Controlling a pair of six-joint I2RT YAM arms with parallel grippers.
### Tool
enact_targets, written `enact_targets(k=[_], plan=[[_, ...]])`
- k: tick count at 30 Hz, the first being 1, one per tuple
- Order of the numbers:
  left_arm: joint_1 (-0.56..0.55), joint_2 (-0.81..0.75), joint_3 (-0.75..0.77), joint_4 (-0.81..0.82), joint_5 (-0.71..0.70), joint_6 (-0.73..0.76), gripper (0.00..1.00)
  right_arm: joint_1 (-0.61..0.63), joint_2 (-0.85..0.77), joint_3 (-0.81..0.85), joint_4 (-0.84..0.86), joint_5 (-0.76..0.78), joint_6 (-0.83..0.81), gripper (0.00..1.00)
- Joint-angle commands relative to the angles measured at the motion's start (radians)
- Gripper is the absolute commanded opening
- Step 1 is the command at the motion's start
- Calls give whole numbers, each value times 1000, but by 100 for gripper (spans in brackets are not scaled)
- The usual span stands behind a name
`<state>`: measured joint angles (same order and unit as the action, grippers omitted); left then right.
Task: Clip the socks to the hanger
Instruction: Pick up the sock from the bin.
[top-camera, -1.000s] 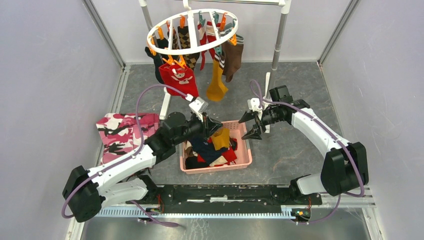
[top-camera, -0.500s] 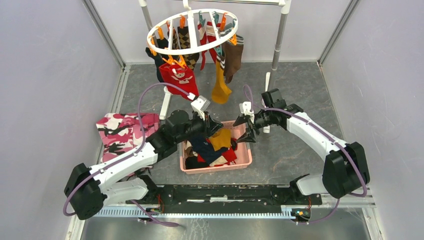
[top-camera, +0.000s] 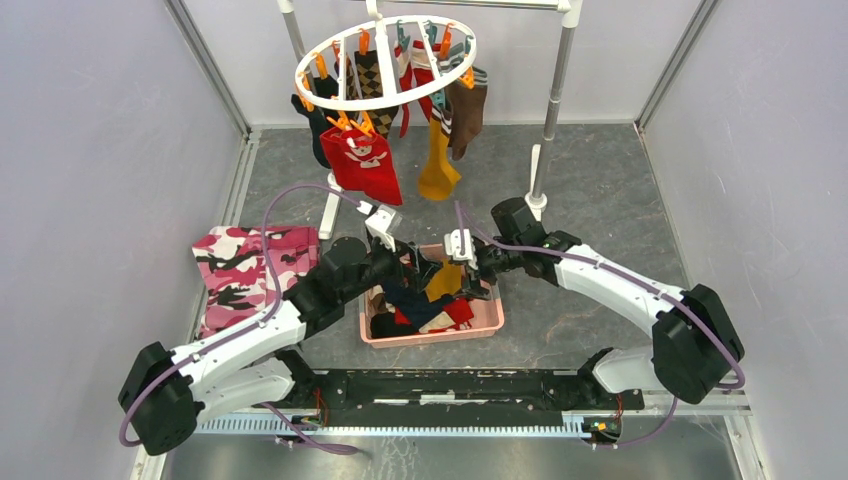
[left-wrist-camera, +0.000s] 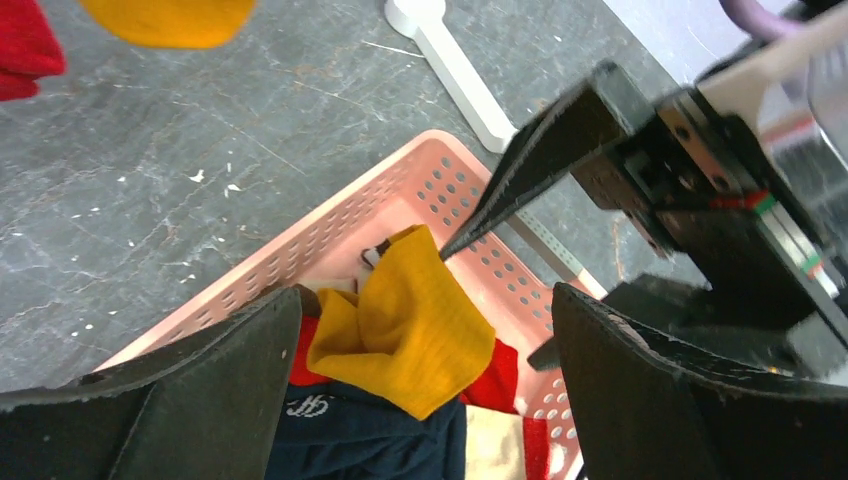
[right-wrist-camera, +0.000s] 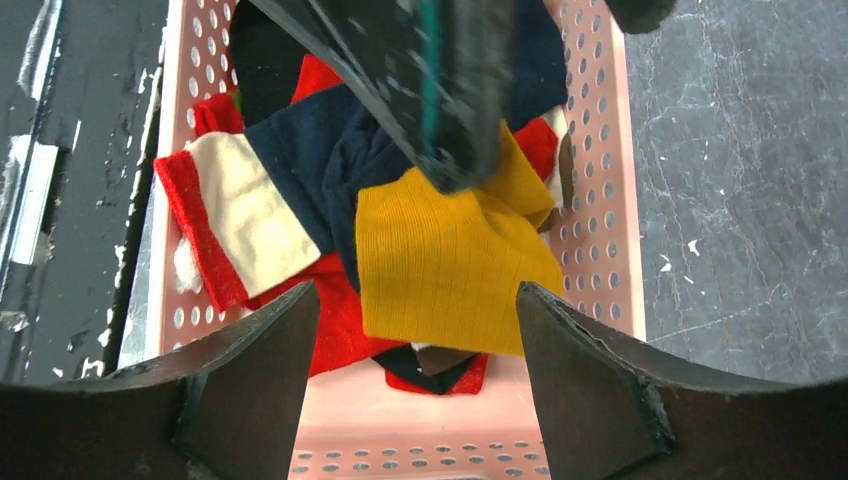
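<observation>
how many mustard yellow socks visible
2: one mustard yellow sock hanging from the white round plastic hanger; second yellow sock atop the pile in the pink plastic basket. Others possibly buried.

White shells, black joints on left arm (top-camera: 240, 340) and right arm (top-camera: 610, 285). Lilac cables (top-camera: 265, 240) looping wrist to base. Black wedge fingers (left-wrist-camera: 210, 400), white wrist blocks (top-camera: 381, 222).

Top view: the left gripper (top-camera: 425, 266) and right gripper (top-camera: 468, 272) cover the far half of the pink basket (top-camera: 430, 338), and the socks (top-camera: 428, 312) beneath them cannot be made out. The hook of the hanger (top-camera: 383, 55) is cut off by the upper edge. The left arm hides part of the camouflage cloth (top-camera: 240, 262). Left wrist view: the hanging mustard sock (left-wrist-camera: 165, 15) is cropped at the top. Right wrist view: a blurred black finger masks the socks at the picture's top.
</observation>
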<state>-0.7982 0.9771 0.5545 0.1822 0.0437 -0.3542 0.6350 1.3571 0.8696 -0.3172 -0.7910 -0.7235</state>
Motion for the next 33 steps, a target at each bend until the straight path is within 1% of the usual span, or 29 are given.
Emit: enact_targets(k=[1, 3, 5, 7, 8, 10, 12, 14, 16, 19, 25, 29, 31, 32, 33], plan=[[7, -22, -14, 72, -119, -11, 100, 80, 0, -1, 96, 180, 50, 78], [7, -39, -26, 64, -168, -35, 100, 104, 5, 2, 102, 246, 48, 76], [7, -49, -28, 41, -169, -33, 100, 110, 8, 2, 112, 276, 59, 73], [7, -56, -32, 13, -160, -29, 100, 112, 15, 3, 115, 274, 72, 64], [7, -56, -34, 4, -160, -30, 100, 114, 22, 5, 114, 267, 77, 60], [7, -51, -34, -14, -164, -34, 100, 114, 42, 17, 97, 247, 79, 51], [7, -45, -33, -31, -172, -47, 100, 113, 62, 39, 71, 232, 78, 39], [7, -38, -28, -46, -179, -55, 100, 113, 72, 57, 48, 218, 77, 23], [7, -35, -25, -55, -184, -64, 100, 111, 71, 64, 40, 198, 78, 12], [7, -37, -24, -56, -191, -70, 100, 96, 61, 72, 35, 147, 92, 0], [7, -33, -43, 3, -166, -128, 100, 11, 25, 86, 16, -28, 113, 0], [7, -7, -51, 54, -56, -120, 100, -45, 3, 94, -2, -121, 114, 0], [7, 12, -42, 54, 25, -95, 100, -54, 4, 107, -48, -144, 57, 0], [7, 21, -36, 47, 51, -77, 100, -55, 10, 115, -78, -149, 35, 1], [7, 32, -31, 34, 74, -58, 100, -58, 18, 125, -95, -160, 19, 5]])
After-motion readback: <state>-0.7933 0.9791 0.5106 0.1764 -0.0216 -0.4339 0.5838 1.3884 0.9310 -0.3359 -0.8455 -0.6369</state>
